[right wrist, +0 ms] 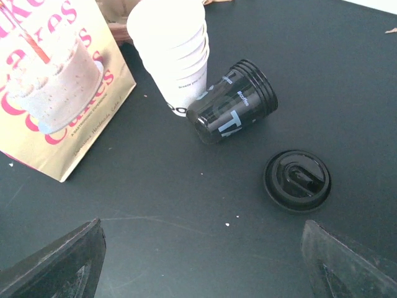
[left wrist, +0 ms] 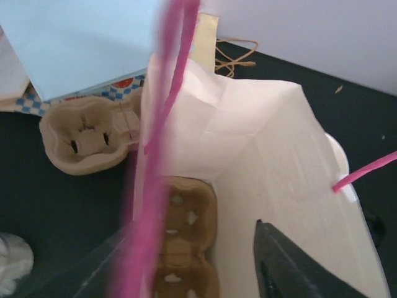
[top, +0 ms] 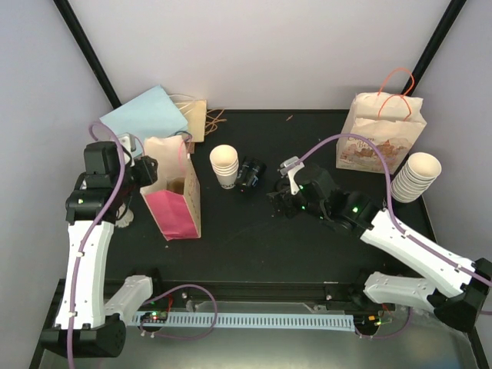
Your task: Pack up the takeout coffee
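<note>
A white paper bag with a pink front (top: 177, 211) stands open at the left. My left gripper (top: 150, 173) hangs over its mouth, jaws apart and holding nothing. In the left wrist view a brown cardboard cup carrier (left wrist: 183, 242) lies at the bottom of the bag (left wrist: 248, 143), below the left gripper (left wrist: 186, 230). A second carrier (left wrist: 87, 133) sits on the table outside the bag. My right gripper (top: 280, 201) is open over bare table (right wrist: 201, 226). Just ahead of it lie a black lid (right wrist: 296, 181), black cups on their side (right wrist: 232, 110) and stacked white cups (right wrist: 173, 56).
A light blue bag (top: 146, 115) lies at the back left. A brown bag with orange handles (top: 380, 134) stands at the back right beside a tall stack of white cups (top: 415, 175). The pink handle (left wrist: 164, 124) crosses close in front of the left wrist camera.
</note>
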Controlling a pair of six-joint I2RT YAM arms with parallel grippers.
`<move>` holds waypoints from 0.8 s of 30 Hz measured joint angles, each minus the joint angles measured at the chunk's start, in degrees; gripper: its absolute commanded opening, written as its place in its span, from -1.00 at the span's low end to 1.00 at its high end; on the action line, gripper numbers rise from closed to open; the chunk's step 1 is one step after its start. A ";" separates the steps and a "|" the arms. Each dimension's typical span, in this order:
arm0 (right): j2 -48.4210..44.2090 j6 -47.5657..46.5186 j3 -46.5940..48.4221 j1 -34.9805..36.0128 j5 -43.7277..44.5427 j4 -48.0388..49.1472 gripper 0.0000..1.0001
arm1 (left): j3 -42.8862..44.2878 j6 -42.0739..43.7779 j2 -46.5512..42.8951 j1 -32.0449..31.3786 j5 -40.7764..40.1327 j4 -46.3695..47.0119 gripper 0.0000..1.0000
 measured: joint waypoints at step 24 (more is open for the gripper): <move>1.70 0.07 0.11 0.00 -1.38 0.17 0.77 | 1.29 2.45 -0.39 0.04 2.21 -5.09 0.36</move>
